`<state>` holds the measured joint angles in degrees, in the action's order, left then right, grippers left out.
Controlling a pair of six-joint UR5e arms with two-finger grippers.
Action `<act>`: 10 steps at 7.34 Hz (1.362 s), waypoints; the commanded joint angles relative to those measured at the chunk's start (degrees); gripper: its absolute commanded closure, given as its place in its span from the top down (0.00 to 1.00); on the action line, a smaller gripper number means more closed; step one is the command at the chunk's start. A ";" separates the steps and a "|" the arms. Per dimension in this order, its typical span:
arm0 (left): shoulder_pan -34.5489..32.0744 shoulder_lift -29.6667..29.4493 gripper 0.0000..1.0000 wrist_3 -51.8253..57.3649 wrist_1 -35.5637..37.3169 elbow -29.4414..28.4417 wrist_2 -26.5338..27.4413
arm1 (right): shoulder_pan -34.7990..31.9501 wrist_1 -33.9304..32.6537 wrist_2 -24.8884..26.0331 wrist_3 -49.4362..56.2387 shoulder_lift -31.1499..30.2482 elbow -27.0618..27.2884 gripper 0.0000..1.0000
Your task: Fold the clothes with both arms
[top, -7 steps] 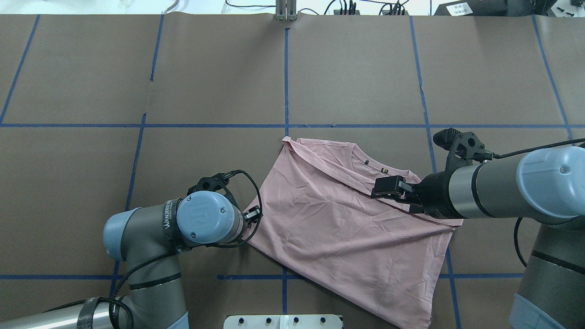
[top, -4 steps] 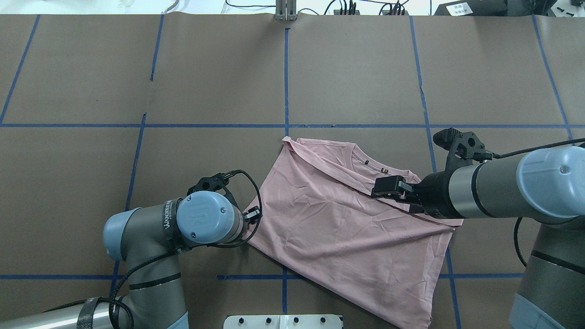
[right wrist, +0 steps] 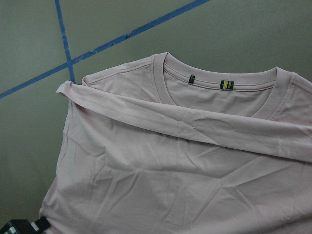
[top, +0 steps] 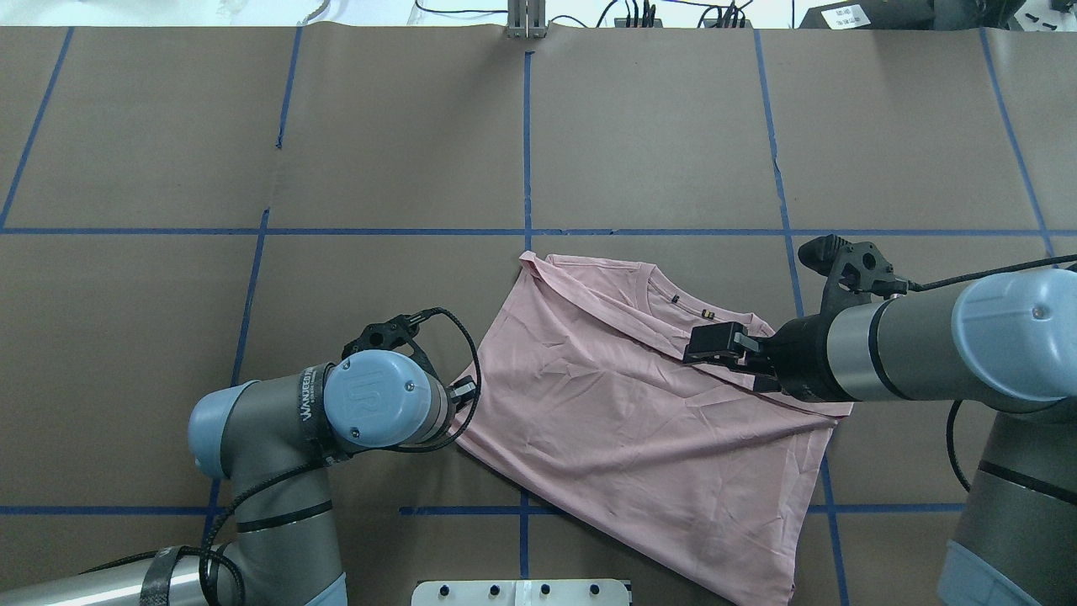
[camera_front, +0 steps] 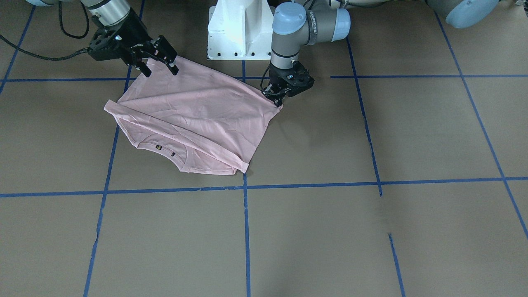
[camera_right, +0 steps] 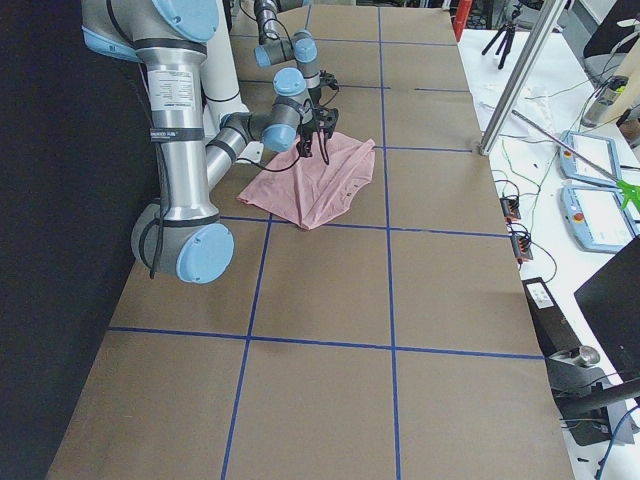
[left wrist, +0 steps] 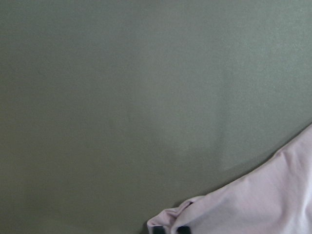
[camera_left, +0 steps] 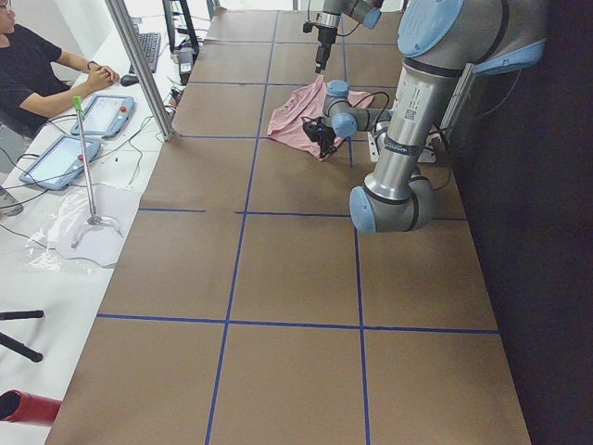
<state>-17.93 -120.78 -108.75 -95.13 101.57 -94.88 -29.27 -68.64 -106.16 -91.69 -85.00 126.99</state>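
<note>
One left gripper [camera_front: 277, 99] pinches the T-shirt [camera_front: 198, 115] corner, fingertips mostly hidden; right gripper [camera_front: 161, 71] spread wide.

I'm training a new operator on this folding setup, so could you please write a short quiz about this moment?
1. True or false: the right gripper is shut on the T-shirt.
2. Where does the left gripper meet the T-shirt? A) the collar B) a corner C) the middle
3. How many small tags show inside the collar?
Key: 1 false, its jaws stand open over the fabric; 2 B; 3 two.
</note>
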 commanded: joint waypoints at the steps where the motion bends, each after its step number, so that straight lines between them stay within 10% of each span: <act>1: -3.32 -0.07 0.00 0.37 0.03 -0.14 0.05 | -0.09 0.00 0.16 -0.07 -0.08 0.01 1.00; 5: -13.59 -2.86 0.00 8.43 -0.75 -4.42 1.28 | -1.32 0.00 0.25 0.02 -0.08 -0.51 1.00; 10: -21.36 -16.82 0.00 19.61 -15.83 -28.56 4.87 | -2.11 0.09 0.25 0.02 0.01 -2.10 1.00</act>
<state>-38.51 -133.53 -91.42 -106.19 79.03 -91.64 -31.30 -68.63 -105.91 -91.67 -84.99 125.12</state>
